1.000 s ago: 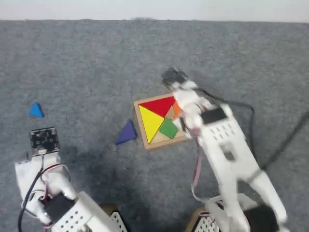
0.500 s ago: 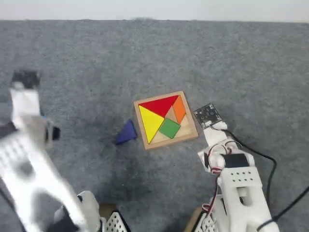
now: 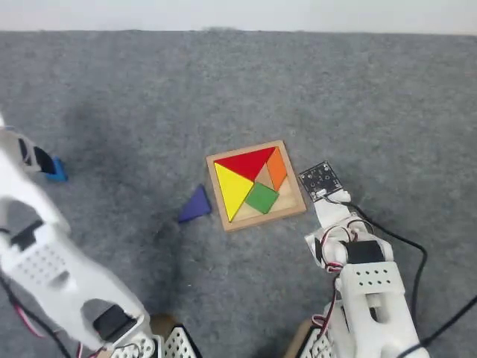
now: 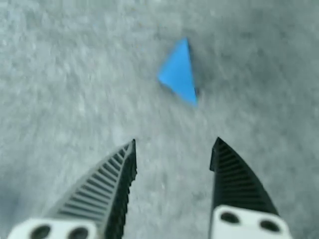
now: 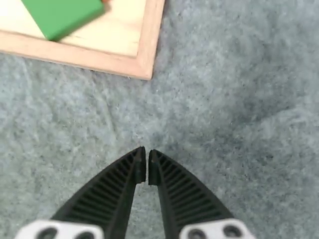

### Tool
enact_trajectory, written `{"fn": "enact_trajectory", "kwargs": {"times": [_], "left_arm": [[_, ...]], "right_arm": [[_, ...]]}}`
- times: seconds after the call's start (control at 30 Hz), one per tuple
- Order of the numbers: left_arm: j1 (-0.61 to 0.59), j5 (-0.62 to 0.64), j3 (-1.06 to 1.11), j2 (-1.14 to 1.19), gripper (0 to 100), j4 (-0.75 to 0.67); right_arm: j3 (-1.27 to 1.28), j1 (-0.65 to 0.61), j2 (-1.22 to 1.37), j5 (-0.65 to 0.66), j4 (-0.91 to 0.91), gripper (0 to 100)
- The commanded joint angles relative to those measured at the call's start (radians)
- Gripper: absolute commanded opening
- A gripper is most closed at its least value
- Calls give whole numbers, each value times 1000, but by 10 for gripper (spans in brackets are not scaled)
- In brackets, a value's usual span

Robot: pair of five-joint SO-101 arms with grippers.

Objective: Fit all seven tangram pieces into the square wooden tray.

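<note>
We log our left pincer point(image 4: 175, 141), swung out, agape and empty before the blue triangle point(image 4: 180, 73) near the tabletop's left edge, pickup likely next; right pincer point(image 5: 146, 151), withdrawn from tray point(image 5: 152, 35), closed, empty.

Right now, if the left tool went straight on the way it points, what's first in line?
Most likely the blue triangle, lying on the grey mat ahead, roughly in line with the gap of the open left tool. Height is unclear, so it might touch mat first.
</note>
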Motion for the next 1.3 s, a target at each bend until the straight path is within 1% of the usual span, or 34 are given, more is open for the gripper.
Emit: {"fn": "enact_trajectory", "kwargs": {"times": [0.0, 0.3, 0.53, 0.63, 1.07, 1.17, 1.27], "left_arm": [[3, 46, -262, 170, 233, 18], [31, 8, -662, 514, 232, 121], [81, 8, -820, 671, 232, 133], [87, 8, -832, 703, 231, 133], [87, 5, -831, 778, 157, 140], [91, 0, -797, 764, 148, 140], [101, -32, -727, 726, 130, 140]], "right_arm": [[-9, 7, -25, -14, -25, 15], [-6, 7, -24, -15, -35, 13], [23, 5, -31, -15, -68, 15], [23, 7, -31, -15, -70, 15], [23, 7, -31, -15, -70, 15], [23, 7, -31, -15, -70, 16], [23, 7, -31, -15, -71, 16]]}}
